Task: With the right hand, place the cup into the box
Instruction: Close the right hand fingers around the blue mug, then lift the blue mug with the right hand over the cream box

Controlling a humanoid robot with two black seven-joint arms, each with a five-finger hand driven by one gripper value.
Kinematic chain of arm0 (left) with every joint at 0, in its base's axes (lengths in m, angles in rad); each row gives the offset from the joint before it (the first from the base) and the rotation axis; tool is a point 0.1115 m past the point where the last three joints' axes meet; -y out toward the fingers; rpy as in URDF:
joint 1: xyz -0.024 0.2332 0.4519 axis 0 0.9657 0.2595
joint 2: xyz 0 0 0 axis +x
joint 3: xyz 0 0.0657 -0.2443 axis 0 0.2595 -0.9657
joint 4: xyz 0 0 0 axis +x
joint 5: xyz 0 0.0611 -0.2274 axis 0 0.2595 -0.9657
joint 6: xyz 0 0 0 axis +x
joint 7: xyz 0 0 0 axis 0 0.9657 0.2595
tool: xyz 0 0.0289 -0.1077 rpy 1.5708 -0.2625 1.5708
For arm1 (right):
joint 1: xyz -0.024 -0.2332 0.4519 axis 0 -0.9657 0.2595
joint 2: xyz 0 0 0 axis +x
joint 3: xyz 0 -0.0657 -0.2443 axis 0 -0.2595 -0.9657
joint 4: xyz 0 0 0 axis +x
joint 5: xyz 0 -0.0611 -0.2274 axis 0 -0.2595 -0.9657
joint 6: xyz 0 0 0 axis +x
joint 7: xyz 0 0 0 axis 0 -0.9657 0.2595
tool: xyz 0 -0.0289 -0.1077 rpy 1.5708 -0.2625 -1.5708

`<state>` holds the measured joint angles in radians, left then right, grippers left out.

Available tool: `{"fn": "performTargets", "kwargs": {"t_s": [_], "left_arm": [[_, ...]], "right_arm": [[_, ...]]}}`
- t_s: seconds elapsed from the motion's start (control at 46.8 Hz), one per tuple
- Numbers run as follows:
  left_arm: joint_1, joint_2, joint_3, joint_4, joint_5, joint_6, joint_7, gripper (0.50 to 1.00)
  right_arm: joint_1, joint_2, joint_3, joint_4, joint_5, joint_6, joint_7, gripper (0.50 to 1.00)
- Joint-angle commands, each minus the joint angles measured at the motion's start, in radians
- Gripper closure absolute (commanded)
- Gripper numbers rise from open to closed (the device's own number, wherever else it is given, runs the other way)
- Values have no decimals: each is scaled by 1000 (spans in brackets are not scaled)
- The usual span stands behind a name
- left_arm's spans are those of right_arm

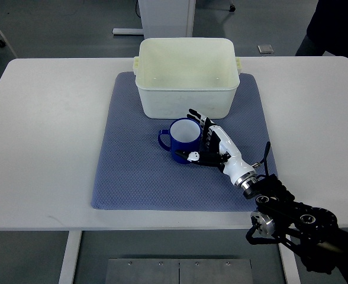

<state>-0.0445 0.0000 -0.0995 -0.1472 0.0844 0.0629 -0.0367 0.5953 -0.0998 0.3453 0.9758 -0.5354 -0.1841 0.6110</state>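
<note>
I have the white table (50,148) under me, a blue mat (132,177) spread on it, and the cream box (187,74) sitting open at the mat's far edge. Just in front of the box stands the blue cup (183,141), upright, handle to the left. My right hand (212,145) is against the cup's right side, fingers spread along its wall, thumb low at the front (not closed around it, as far as I can tell). I judge this the grasping step: next I must close firmly, lift clear of the box wall, then carry forward.
</note>
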Motion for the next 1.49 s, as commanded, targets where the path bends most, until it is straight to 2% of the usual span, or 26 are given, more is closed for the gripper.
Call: {"fn": "performTargets", "kwargs": {"t_s": [0.0,0.192,0.512,0.555,0.641,0.683,0.747,0.79,1.153,1.345,1.473], "left_arm": [[0,0,0,0,0,0,0,500],[0,0,0,0,0,0,0,500],[0,0,0,0,0,0,0,500],[0,0,0,0,0,0,0,500],[0,0,0,0,0,0,0,500],[0,0,0,0,0,0,0,500],[0,0,0,0,0,0,0,500],[0,0,0,0,0,0,0,500],[0,0,0,0,0,0,0,500],[0,0,0,0,0,0,0,500],[0,0,0,0,0,0,0,500]], "right_arm": [[0,3,-2,0,0,-5,0,582],[1,14,-12,1,0,-28,0,613],[9,48,-29,1,0,-54,0,613],[9,49,-34,1,0,-55,0,628],[11,51,-34,1,0,-63,0,695],[12,52,-34,1,0,-67,0,745],[18,52,-35,0,0,-80,0,881],[23,52,-37,1,0,-90,0,1000],[54,29,-74,15,2,-98,0,1000],[60,-79,-68,72,5,-97,0,1000],[73,-181,-66,155,5,-97,0,1000]]}}
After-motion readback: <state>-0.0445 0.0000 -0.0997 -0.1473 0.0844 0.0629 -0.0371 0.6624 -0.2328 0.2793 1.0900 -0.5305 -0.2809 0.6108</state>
